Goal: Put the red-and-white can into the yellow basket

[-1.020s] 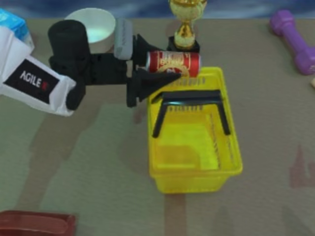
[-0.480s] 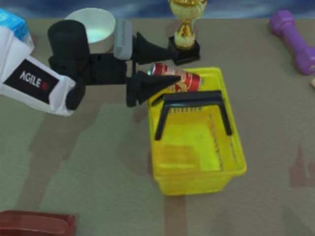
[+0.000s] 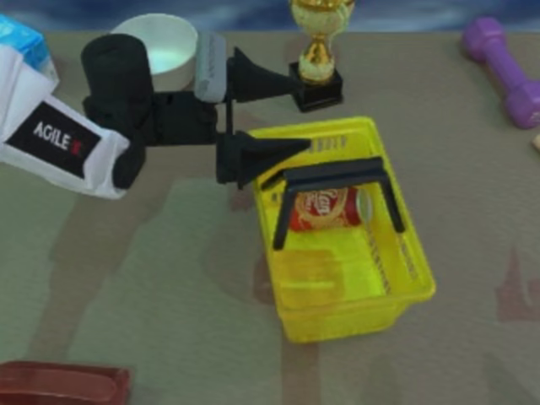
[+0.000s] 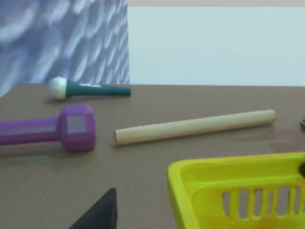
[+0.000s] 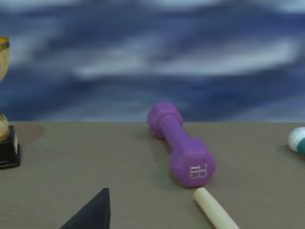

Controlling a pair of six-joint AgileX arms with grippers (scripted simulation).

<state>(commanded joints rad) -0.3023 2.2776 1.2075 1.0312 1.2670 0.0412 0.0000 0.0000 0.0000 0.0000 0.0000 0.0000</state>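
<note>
The red-and-white can [image 3: 325,209] lies on its side inside the yellow basket [image 3: 412,297], a smooth metal cylinder with a gold-edged oval logo facing up and its silver end toward the top view's right, tucked just under the basket's black folding handle [image 3: 336,175]. The basket is glossy moulded plastic, rectangular, with narrow vertical slots cut along its walls. The left gripper [image 3: 297,114] sits at the basket's far left corner with its jaws spread wide and holding nothing: two matte black, wedge-shaped fingers, one reaching toward the black base of a shiny gold trophy [image 3: 317,52], the other lying over the basket's rim. Behind the arm stands a white bowl [image 3: 160,42]. A purple dumbbell [image 3: 506,72] with blocky hexagonal ends lies at the far right of the mottled olive-brown surface [image 3: 152,287], and a dark red tray [image 3: 59,384] shows at the near left corner. The left wrist view adds what the top view lacks: a long pale wooden rod [image 4: 195,127] and a green-handled microphone with a white head [image 4: 86,89] beyond the dumbbell, plus the basket's slotted wall seen side-on. The right wrist view shows the dumbbell's embossed end, the rod's tip and one black fingertip; whether the right jaws are open or closed cannot be told.
</note>
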